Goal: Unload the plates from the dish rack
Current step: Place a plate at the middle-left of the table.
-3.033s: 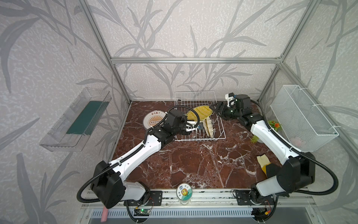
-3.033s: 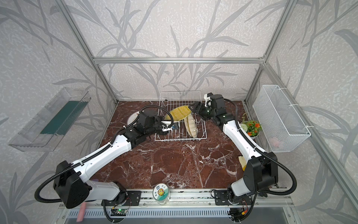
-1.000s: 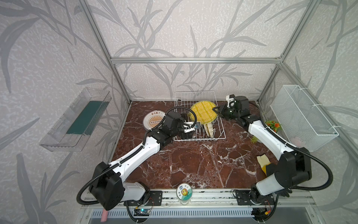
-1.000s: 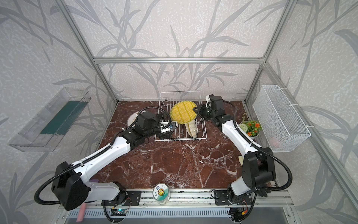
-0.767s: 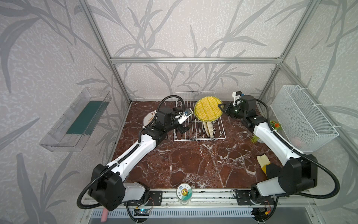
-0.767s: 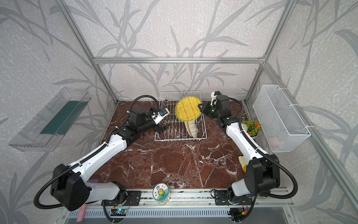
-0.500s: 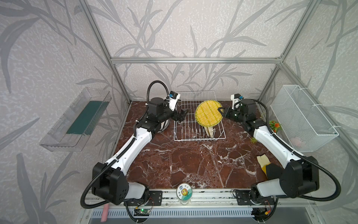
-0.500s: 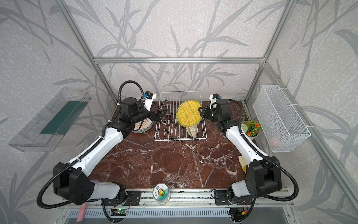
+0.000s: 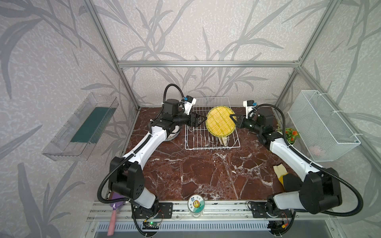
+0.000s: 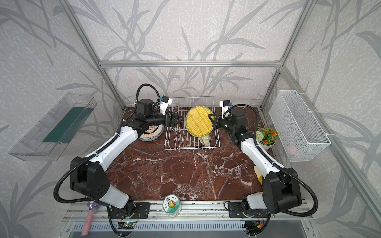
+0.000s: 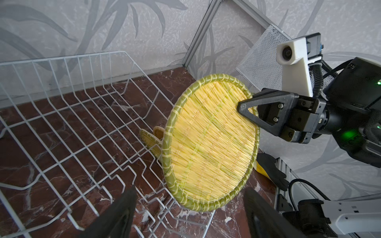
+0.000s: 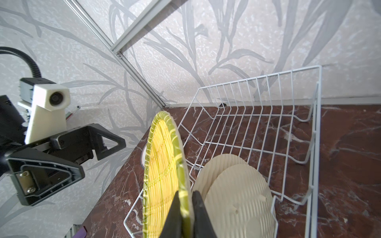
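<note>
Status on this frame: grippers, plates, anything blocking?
Right gripper shut on woven plate rim, held above dish rack. Left gripper open, short of plate. Two woven plates racked; nothing between.

White-shelled left arm (image 9: 144, 147) and right arm (image 9: 288, 153), black joints, ribbed black cables (image 12: 34, 67), white wrist cameras (image 11: 292, 51), screwed triangular fingers (image 12: 47, 171).

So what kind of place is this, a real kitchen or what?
Probably a robot test cell staged like a kitchen: an aluminium frame with wallpapered panels, two robot arms mounted on a front rail, and a dish rack on a marble-look tabletop.
</note>
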`<state>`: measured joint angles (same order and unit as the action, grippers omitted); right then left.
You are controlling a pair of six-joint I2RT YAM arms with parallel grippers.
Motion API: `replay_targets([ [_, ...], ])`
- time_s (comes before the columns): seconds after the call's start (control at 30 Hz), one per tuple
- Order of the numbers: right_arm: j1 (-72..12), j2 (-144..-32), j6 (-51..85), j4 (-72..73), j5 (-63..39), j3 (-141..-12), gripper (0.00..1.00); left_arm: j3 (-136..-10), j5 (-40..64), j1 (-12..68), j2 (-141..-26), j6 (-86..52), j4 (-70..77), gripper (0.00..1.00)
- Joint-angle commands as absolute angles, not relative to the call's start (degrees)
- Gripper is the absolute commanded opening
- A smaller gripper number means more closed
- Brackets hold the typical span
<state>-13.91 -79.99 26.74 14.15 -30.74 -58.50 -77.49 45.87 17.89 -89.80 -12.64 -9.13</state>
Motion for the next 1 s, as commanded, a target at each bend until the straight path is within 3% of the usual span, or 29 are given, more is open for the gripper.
replay_targets([
  [0.0, -13.7, -78.5, 26.9, 22.3, -35.2, -58.5, 0.0, -80.0, 50.4, 17.8, -90.7, -12.9, -10.9, 0.8],
  [0.63, -14.4, -80.3, 29.5, 25.3, -40.6, -59.3, 0.0, -82.1, 52.4, 19.2, -92.7, -10.1, -14.3, 0.62],
  [0.97, -14.9, -82.1, 31.0, 26.9, -42.5, -59.4, 0.0, -82.1, 54.5, 19.8, -93.3, -10.1, -15.0, 0.43],
])
